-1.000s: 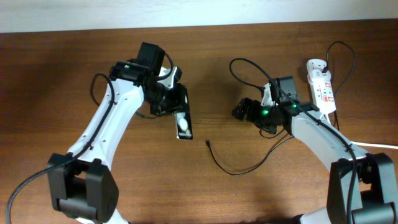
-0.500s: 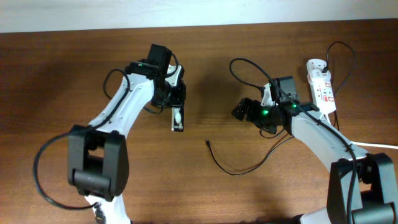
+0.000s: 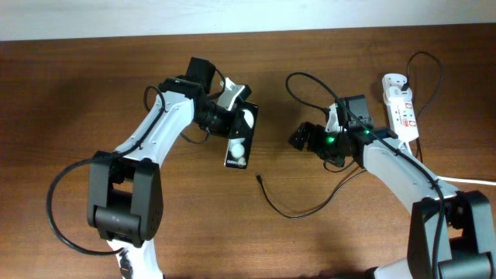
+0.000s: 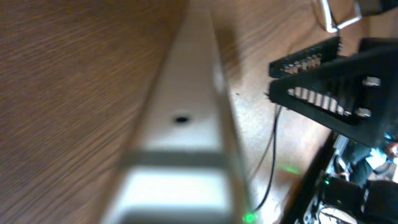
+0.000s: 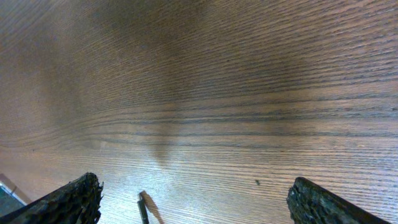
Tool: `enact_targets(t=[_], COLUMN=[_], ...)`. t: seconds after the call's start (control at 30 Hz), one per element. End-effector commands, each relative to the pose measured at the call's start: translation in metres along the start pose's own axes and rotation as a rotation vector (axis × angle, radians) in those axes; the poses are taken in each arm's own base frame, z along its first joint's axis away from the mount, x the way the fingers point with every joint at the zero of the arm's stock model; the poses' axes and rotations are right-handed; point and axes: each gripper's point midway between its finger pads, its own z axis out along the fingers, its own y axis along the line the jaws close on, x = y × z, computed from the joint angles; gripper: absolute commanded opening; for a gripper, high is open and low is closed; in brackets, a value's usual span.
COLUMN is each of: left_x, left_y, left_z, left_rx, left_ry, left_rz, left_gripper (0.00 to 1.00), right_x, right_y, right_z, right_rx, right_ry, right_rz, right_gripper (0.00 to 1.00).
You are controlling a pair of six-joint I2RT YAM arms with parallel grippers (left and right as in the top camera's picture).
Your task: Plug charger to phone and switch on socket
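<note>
My left gripper (image 3: 230, 122) is shut on the left long edge of the black phone (image 3: 239, 142) and holds it tilted over the table, its broad face showing round white patches. In the left wrist view the phone's pale edge (image 4: 186, 124) fills the middle, blurred. The charger's black plug tip (image 3: 258, 177) lies on the wood below and to the right of the phone; its thin cable (image 3: 293, 215) curves right under my right arm. My right gripper (image 3: 301, 138) is open and empty. In its wrist view (image 5: 199, 208) the plug tip (image 5: 142, 208) lies between its fingers (image 5: 68, 202). The white socket strip (image 3: 401, 108) lies at the far right.
The strip's thick white cord (image 3: 469, 180) runs off the right edge. More thin black cable (image 3: 434, 62) loops (image 3: 298, 77) behind my right arm and above the strip. In the left wrist view my right gripper (image 4: 323, 81) shows close ahead, at upper right.
My left gripper has turned and swung the phone to the right: it went edge-on half a second ago and now shows its broad face, nearer the right arm. The right arm and cable have not moved.
</note>
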Motion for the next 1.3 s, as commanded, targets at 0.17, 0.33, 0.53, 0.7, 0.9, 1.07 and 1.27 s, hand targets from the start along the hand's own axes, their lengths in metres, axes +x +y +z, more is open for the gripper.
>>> enact_targets(t=[0.17,0.33,0.53,0.7,0.9,1.07,1.27], left_x=[-0.01,-0.019,-0.022,-0.024,-0.023,-0.019,-0.013], left_y=[-0.036,-0.043,-0.042,-0.037,-0.025,-0.004,0.007], left_z=[-0.02,-0.048,-0.057,-0.06,-0.054,-0.047,-0.043], left_rx=[0.281,0.44,0.475,0.469,0.389,0.262,0.189], left_ry=[-0.067,-0.144,-0.165,-0.179,-0.17,-0.147,-0.12], left_rz=[0.009,-0.023,-0.045,-0.041,-0.038,-0.045,-0.065], left_gripper=[0.0,0.0,0.0,0.0,0.0,0.0,0.0], right_x=[-0.002,-0.002,-0.002,-0.002,-0.002,-0.002,0.013], right_y=[0.0,0.0,0.0,0.0,0.0,0.0,0.0], right_z=[-0.002,-0.002,-0.002,-0.002,-0.002,-0.002,-0.002], right_rx=[0.007,0.007,0.007,0.007,0.007,0.007,0.0], right_ry=[-0.012,-0.012,-0.012,-0.012,-0.012,-0.012,0.055], right_rz=[-0.015,-0.015,-0.015,-0.015,-0.015,-0.015,0.032], right_gripper=[0.99,0.99,0.99,0.99,0.99,0.99,0.99])
